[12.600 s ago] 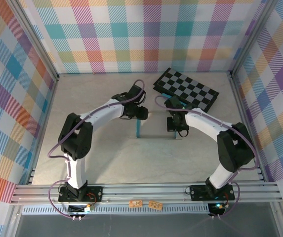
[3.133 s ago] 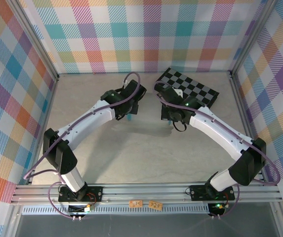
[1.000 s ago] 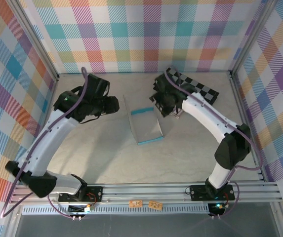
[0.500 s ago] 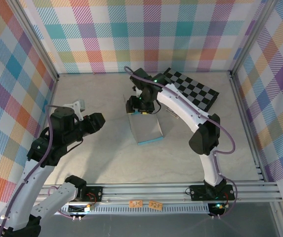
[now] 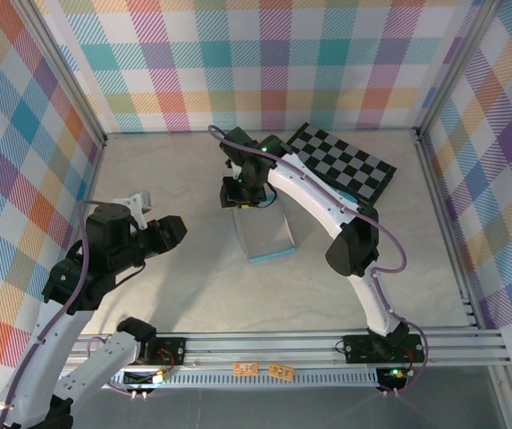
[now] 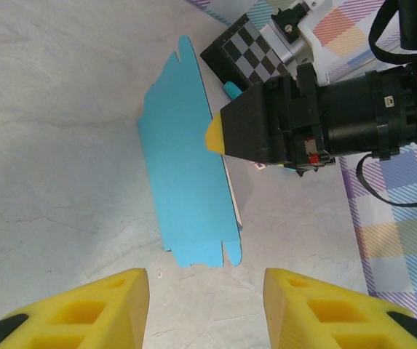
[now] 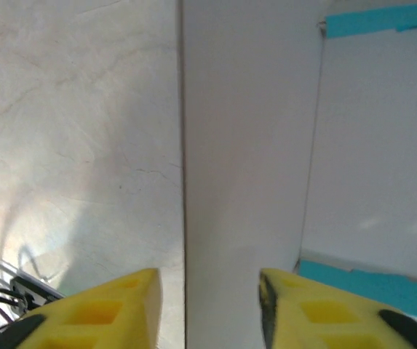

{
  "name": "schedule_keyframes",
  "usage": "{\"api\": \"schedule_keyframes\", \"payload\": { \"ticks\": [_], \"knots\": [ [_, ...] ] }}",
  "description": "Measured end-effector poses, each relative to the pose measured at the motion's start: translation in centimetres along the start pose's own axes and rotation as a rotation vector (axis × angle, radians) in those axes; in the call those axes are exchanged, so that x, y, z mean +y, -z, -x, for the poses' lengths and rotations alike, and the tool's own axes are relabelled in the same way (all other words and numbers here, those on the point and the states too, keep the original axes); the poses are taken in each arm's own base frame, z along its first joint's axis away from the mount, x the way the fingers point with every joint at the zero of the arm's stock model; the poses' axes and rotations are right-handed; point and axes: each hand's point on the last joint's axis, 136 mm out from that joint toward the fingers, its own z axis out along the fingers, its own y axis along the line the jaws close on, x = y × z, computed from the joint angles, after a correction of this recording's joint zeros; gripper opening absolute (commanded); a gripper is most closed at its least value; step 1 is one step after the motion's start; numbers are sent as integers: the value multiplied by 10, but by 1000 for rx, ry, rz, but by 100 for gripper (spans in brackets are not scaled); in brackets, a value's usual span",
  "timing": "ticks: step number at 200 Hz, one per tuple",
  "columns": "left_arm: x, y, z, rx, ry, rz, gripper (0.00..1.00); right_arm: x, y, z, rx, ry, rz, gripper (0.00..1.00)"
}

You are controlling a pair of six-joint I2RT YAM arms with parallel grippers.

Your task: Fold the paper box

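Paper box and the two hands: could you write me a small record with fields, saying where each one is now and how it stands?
paper box: on the table, grey-white inner side up, teal edge at the near end
right hand: at the box's far end, jaws apart, a panel edge between them
left hand: open, left of the box, not touching it
checkerboard: at the back, to the right of the box

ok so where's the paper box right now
In the top view the paper box lies near the middle of the table, its far edge at the right hand, with the checkerboard behind it to the right.
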Motion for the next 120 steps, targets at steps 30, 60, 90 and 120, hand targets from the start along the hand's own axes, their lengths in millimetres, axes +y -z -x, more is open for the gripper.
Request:
{"api": "schedule_keyframes", "payload": {
  "ticks": [30,60,90,120],
  "knots": [
    [1,-4,-4,27,-13,7,44,-4,-6,4,-9,-61,-25,8],
    [5,-8,-10,62,-26,23,44,-10,-3,10,-59,-203,-73,0],
    [8,-11,-14,87,-38,35,44,-32,6,9,-124,-457,-179,0],
    [7,-13,-14,99,-45,37,44,-51,29,3,-218,-776,-249,0]
  ]
}}
